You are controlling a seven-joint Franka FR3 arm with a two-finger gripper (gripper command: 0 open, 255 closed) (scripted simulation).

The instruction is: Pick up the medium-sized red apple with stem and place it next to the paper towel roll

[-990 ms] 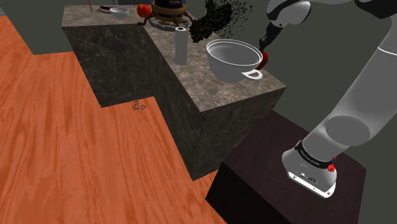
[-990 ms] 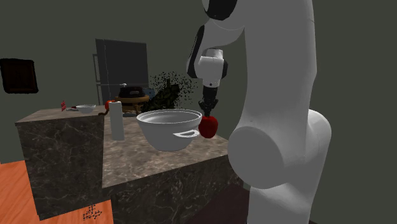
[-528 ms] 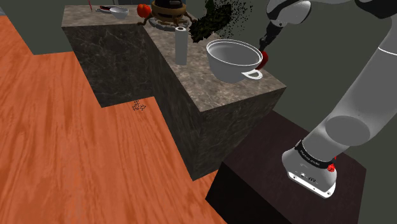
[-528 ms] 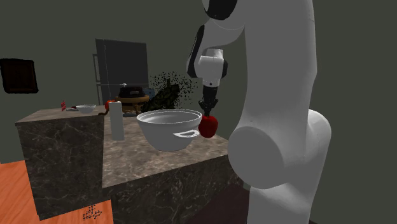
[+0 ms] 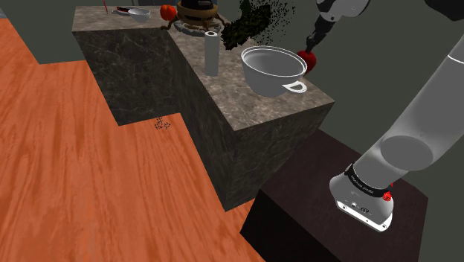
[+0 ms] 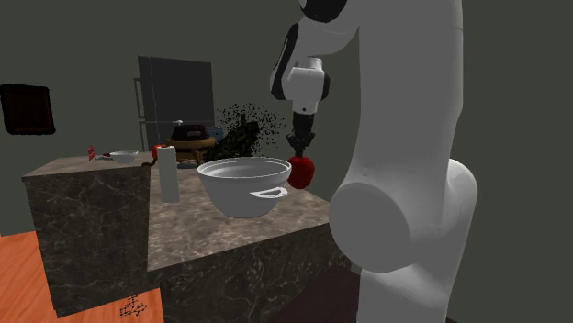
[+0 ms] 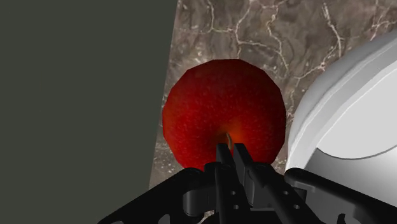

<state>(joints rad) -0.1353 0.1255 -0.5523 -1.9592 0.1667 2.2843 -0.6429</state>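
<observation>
At the counter's (image 5: 245,112) right end in the shoulder view, tool (image 5: 308,50) clenched on top of the red apple (image 5: 305,61), right at the stem. Wrist view: both black fingers (image 7: 224,159) pinched nearly together over the stem dimple, the apple (image 7: 222,114) hanging under them. Same view: apple sits over the counter (image 7: 254,32) edge, almost all over stone, only its left side reaching the dark grey background.

Apple is off the counter top, about level with the rim of the big white bowl (image 5: 271,71) and just beside it, on the shoulder view's right. Cannot tell if apple and bowl touch. Second exterior view: apple (image 6: 301,171) at the bowl's (image 6: 243,183) right, under the tool (image 6: 301,154), white arm coming down from above.

Paper towel roll (image 5: 212,53) stands upright on the counter, left of the bowl in the shoulder view, well apart from the held apple. Roll (image 6: 170,176) is also left of the bowl in the second exterior view.

Far end of the counter: second red apple (image 5: 168,12) and a small white dish (image 5: 137,11). Orange wood floor (image 5: 74,171) left of the counter, dark stand (image 5: 312,223) at lower right.
</observation>
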